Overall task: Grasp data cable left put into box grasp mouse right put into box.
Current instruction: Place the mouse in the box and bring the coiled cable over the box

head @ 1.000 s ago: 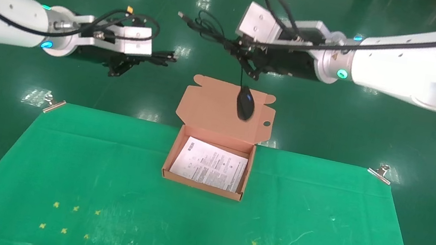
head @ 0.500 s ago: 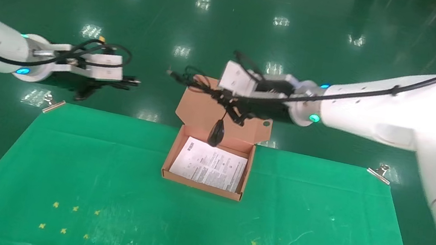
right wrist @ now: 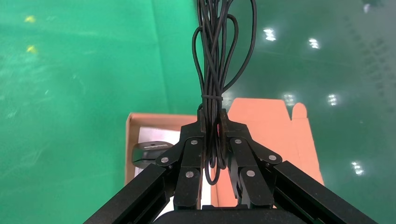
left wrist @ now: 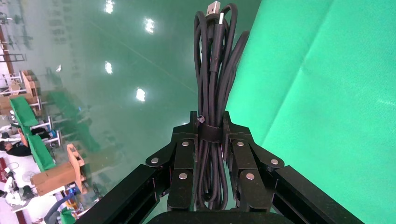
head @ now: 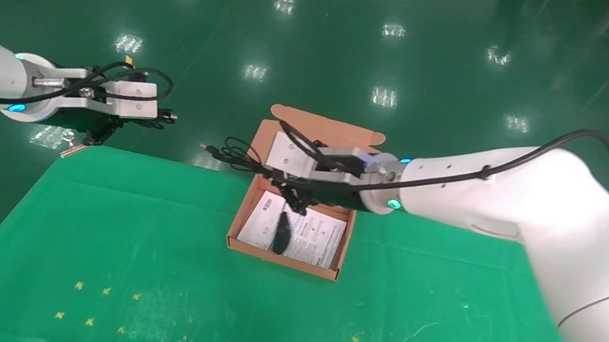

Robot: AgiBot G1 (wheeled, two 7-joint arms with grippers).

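The box sits open at the table's back middle, its lid standing behind it. My right gripper hovers over the box's back edge, shut on the bundled cord of the mouse. The black mouse dangles from that cord down inside the box, over the white sheet. In the right wrist view the gripper pinches the thin cord loops, with the mouse below in the box. My left gripper stays off the table's back left, and in its wrist view that gripper is shut on the data cable.
A green cloth covers the table, held by metal clips at the back corners. Small yellow marks dot the front. Glossy green floor lies beyond the back edge.
My right arm has come down and nearer, carrying the mouse from in front of the lid down into the box. The left arm has dropped lower and drawn back to the left with the cable.
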